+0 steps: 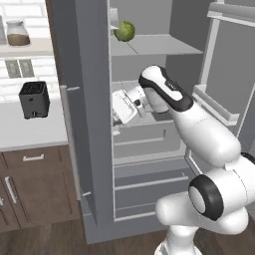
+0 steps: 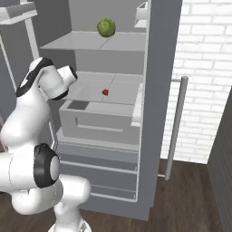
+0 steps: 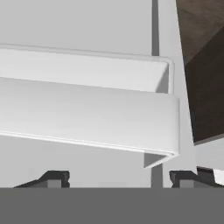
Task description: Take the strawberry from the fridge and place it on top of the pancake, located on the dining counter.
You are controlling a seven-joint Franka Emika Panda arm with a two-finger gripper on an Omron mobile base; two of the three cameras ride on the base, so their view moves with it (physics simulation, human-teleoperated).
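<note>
The grey fridge (image 2: 158, 68) stands open. A tiny red strawberry (image 2: 105, 92) lies on its middle shelf (image 2: 122, 88), above a pale drawer. My arm reaches into the fridge at that shelf's height, and the gripper (image 1: 119, 113) (image 3: 119, 178) points sideways at a pale door bin (image 3: 87, 113). Its fingertips (image 3: 54, 178) are spread wide with nothing between them, so it is open. In the right base view the hand is left of the strawberry and apart from it. In the left base view the arm hides the strawberry. The pancake and the dining counter are out of view.
A green cabbage (image 1: 124, 31) (image 2: 106, 27) sits on the upper shelf. Door bins (image 2: 138, 108) line the inside of the open door. A black toaster (image 1: 34, 99) stands on the wall counter (image 1: 30, 134) beside the fridge. Below is a wooden floor (image 2: 190, 195).
</note>
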